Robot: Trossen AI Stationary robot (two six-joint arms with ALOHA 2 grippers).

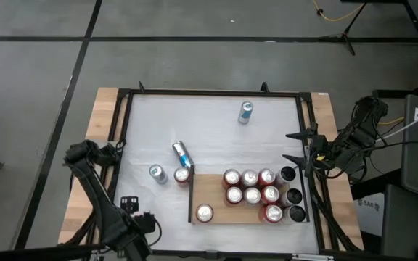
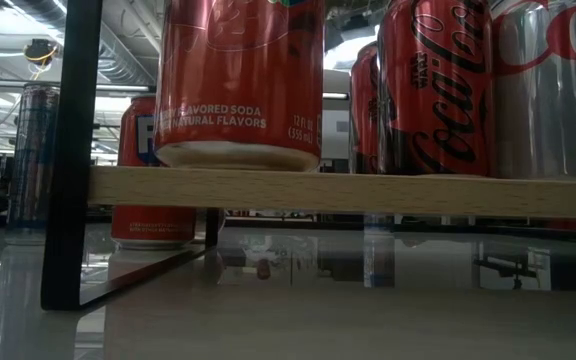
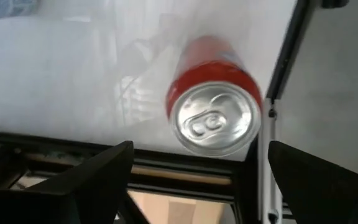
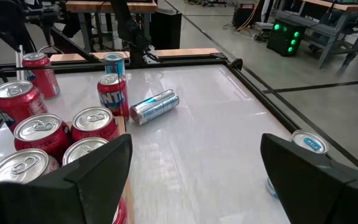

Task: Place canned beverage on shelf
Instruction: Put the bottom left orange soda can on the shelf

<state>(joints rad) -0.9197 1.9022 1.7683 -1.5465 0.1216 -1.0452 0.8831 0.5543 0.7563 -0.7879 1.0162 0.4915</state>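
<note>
A red can with a silver top stands upright on the white tabletop, close to where two black frame bars meet. My left gripper hangs open above it, pointing down, its fingers apart on either side of the can's top and clear of it. In the high view the left arm covers the table's near left corner, and this can does not show there. The shelf is a wooden board at the near right that carries several cans. My right gripper waits open at the table's right edge.
One red can stands alone at the shelf's left end. On the table stand a red can by the shelf's black rail, a silver can and a far can. A blue-silver can lies on its side.
</note>
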